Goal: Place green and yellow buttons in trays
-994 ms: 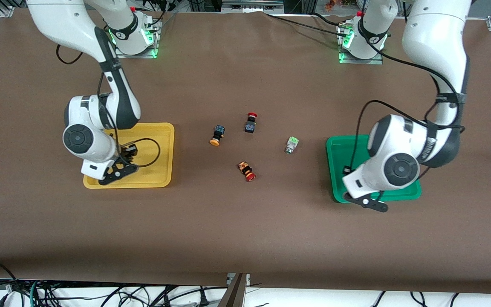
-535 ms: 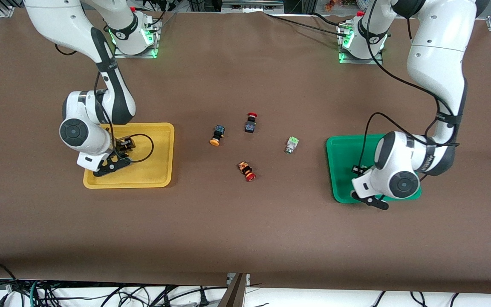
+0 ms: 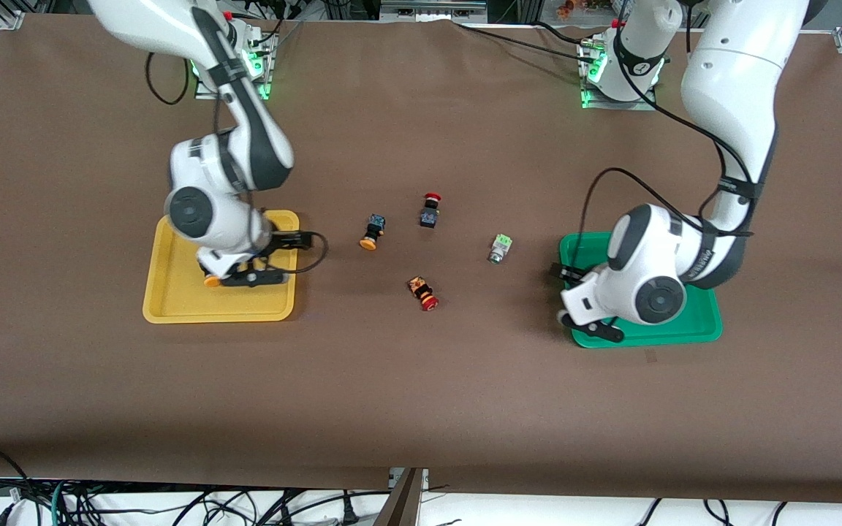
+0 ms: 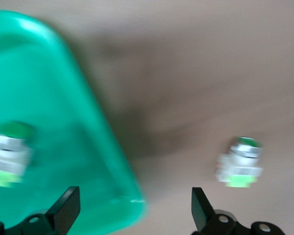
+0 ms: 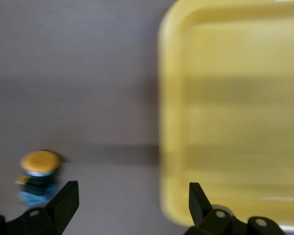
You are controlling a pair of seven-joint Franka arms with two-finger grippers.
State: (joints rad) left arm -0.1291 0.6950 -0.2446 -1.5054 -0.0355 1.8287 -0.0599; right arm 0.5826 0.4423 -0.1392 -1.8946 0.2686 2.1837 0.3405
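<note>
The yellow tray (image 3: 172, 292) holds one yellow button (image 3: 210, 280), half hidden under the right arm. My right gripper (image 3: 286, 257) is open and empty over that tray's edge toward the table's middle; the right wrist view shows the gripper (image 5: 132, 200), the tray (image 5: 225, 122) and a second yellow button (image 5: 39, 171) on the table (image 3: 371, 232). My left gripper (image 3: 573, 301) is open and empty over the green tray's (image 3: 691, 321) corner. The left wrist view shows the gripper (image 4: 133, 208), one green button (image 4: 7, 154) in the tray (image 4: 63, 112) and another (image 4: 240, 161) on the table (image 3: 499, 248).
Two red-capped switches lie on the brown table: one (image 3: 430, 210) beside the loose yellow button, farther from the front camera, and one (image 3: 424, 292) nearer to it. The two arm bases stand along the edge farthest from the front camera.
Both arms swung from inside their trays toward the table's middle. The right gripper left a yellow button lying in the yellow tray. The loose buttons have not moved.
</note>
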